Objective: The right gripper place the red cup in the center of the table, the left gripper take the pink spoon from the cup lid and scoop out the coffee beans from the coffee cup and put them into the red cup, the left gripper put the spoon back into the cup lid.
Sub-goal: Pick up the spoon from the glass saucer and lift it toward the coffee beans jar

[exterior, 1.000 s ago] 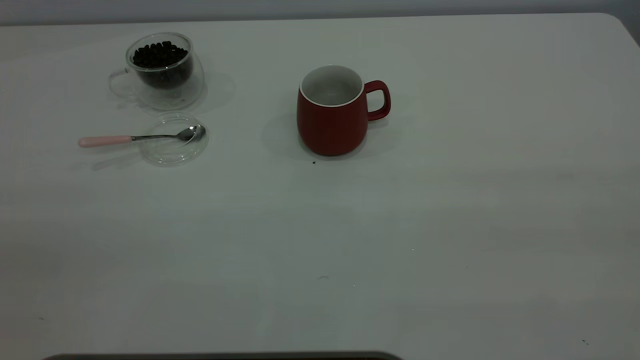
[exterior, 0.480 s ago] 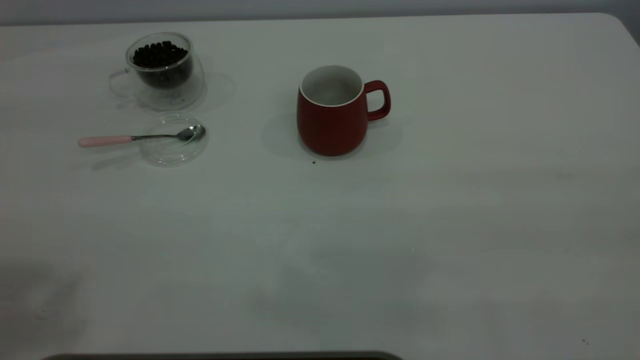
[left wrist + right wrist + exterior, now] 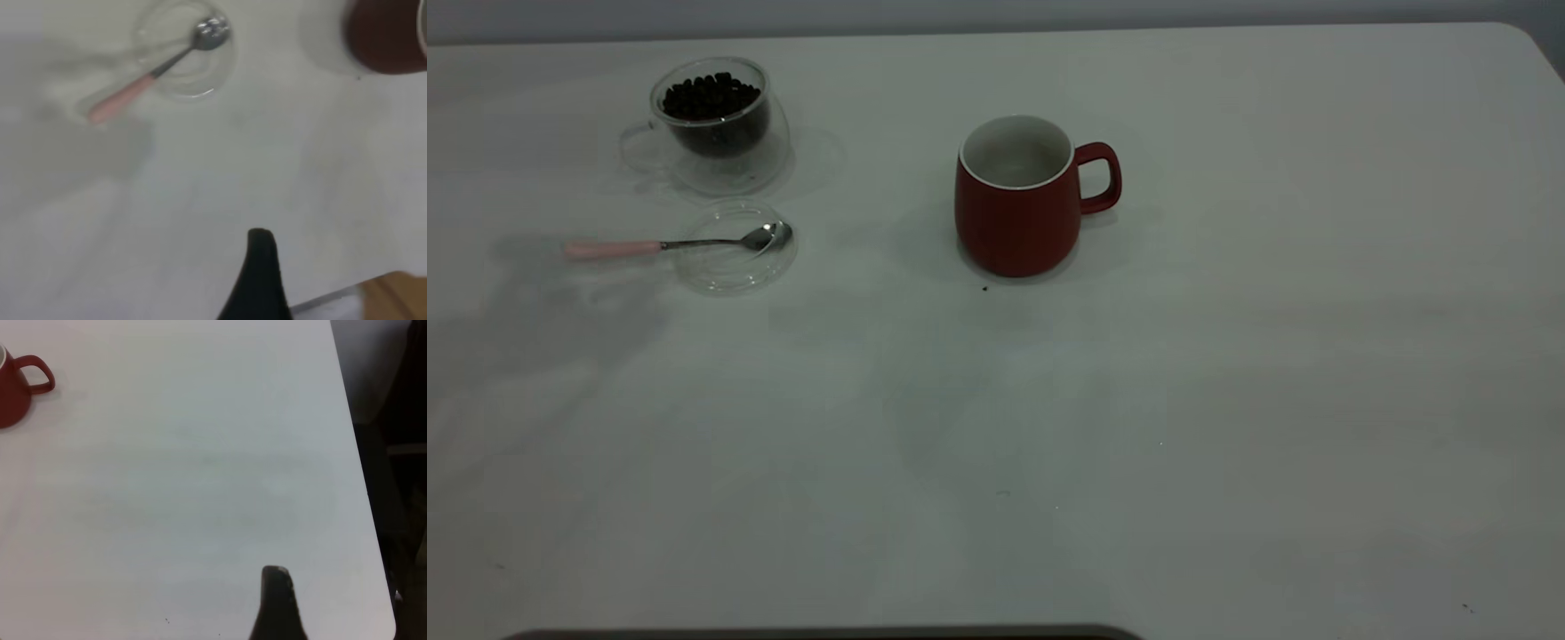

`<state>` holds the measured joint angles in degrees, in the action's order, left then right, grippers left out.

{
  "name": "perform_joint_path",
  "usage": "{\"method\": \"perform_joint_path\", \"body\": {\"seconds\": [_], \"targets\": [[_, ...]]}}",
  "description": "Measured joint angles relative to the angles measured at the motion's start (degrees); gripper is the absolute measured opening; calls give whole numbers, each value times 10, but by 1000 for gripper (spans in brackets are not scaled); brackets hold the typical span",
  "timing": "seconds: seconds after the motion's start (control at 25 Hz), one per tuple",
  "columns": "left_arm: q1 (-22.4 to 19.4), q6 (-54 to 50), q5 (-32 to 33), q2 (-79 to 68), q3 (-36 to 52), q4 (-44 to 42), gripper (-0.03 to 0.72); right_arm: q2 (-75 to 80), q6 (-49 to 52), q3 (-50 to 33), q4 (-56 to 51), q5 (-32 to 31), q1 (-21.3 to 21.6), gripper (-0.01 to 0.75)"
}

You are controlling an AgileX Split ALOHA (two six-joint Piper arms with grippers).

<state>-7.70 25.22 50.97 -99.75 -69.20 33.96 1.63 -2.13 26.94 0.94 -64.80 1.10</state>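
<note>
Pink spoon [image 3: 676, 244]: silver bowl resting in clear cup lid [image 3: 734, 267].

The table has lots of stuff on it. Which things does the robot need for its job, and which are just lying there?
For the job:
- red cup
- pink spoon
- glass lid under the spoon's bowl
- glass cup
- coffee beans inside it
- table

Just lying about:
- a tiny dark speck in front of the red cup
- nothing else to see

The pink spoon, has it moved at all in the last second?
No. The pink spoon lies as before, bowl on the cup lid, just in front of the coffee cup.
</note>
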Motion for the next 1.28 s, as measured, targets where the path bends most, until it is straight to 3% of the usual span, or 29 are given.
{"method": "perform_joint_path", "body": {"seconds": [0.24,0.44,0.68,0.84,1.28], "targets": [[-101,191,34,-99,-3,151,718,0,0,0,0,0,0,591],[-185,265,44,-142,-4,166,718,0,0,0,0,0,0,591],[-258,337,70,-197,-4,178,717,0,0,0,0,0,0,591],[-276,367,71,-261,-6,190,716,0,0,0,0,0,0,591],[-268,457,67,-379,-24,268,705,0,0,0,0,1,0,591]]}}
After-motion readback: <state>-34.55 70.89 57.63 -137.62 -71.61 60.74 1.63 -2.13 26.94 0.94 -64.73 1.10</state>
